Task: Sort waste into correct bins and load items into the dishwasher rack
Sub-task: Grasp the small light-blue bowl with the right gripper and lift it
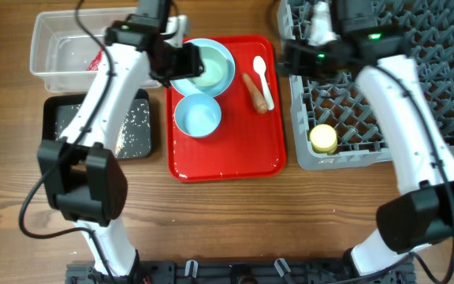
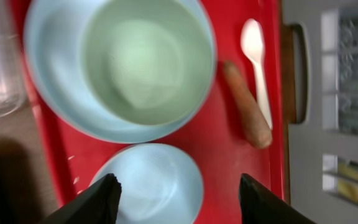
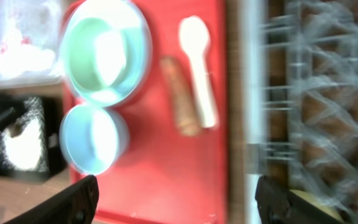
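On the red tray [image 1: 227, 158], a pale bowl sits on the light blue plate [image 1: 207, 67]. In front of it stands a smaller pale blue bowl [image 1: 197, 115]. An orange-brown stick [image 1: 253, 91] and a white spoon [image 1: 263, 79] lie to the right. My left gripper [image 1: 181, 59] is open and empty over the plate's left edge. In the left wrist view its jaws [image 2: 179, 193] frame the small bowl [image 2: 151, 183]. My right gripper [image 1: 294, 55] is open and empty between the tray and the grey rack [image 1: 416, 79]. A yellow cup [image 1: 323, 139] sits in the rack.
The clear tub [image 1: 61, 47] at the back left holds a red wrapper [image 1: 94, 61] and white tissue. The black tray [image 1: 101, 126] in front of it holds rice grains. The right wrist view is blurred and shows the tray [image 3: 166, 174] below the jaws [image 3: 176, 199].
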